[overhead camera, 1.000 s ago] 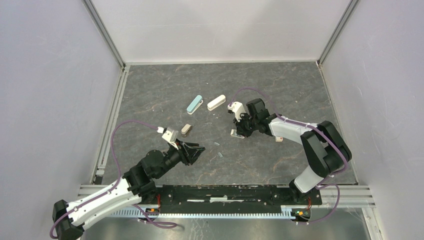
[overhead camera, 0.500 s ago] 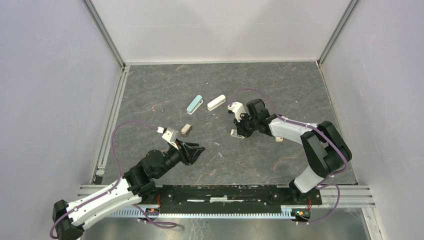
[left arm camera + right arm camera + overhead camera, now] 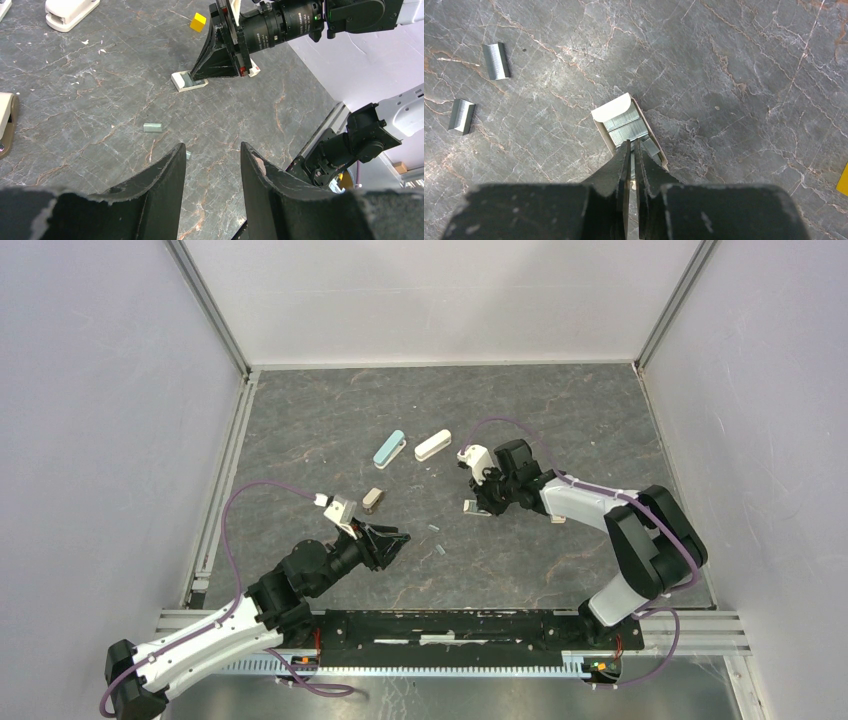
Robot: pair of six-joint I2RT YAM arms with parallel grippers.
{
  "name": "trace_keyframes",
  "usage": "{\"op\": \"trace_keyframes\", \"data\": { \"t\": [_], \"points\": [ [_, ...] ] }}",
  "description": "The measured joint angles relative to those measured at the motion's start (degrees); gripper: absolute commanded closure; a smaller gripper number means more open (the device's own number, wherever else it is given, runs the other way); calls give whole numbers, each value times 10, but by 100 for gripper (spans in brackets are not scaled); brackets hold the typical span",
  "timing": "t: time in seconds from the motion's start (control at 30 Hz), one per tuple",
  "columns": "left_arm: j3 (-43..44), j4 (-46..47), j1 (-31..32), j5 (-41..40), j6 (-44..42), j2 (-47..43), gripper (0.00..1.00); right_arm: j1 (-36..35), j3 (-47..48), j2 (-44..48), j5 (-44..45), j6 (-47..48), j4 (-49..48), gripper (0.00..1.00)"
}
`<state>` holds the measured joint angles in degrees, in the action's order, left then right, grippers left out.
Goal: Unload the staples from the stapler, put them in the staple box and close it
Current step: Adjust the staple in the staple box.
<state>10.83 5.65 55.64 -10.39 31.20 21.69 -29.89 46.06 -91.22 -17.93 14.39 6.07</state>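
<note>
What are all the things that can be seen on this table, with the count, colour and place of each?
table: one, dark grey marbled, under everything
teal stapler: one, teal and white, far middle
white stapler: one, white, just right of the teal one
beige stapler: one, beige-brown, near the left wrist
loose staple strips: two, silvery grey, lying apart between the arms
open box: one, whitish, under the right fingers
staples in the box: count unclear, silvery grey
yellow block: one, yellow, beside the right arm
left fingers: two, black, open, empty
right fingers: two, black, shut, tips in the open box
</note>
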Motion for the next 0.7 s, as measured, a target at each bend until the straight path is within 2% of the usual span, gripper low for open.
{"op": "trace_keyframes", "data": {
  "t": [0.7],
  "points": [
    [0, 0, 0, 0, 0, 0, 49, 4, 11, 1, 0, -3, 0, 89]
  ]
}}
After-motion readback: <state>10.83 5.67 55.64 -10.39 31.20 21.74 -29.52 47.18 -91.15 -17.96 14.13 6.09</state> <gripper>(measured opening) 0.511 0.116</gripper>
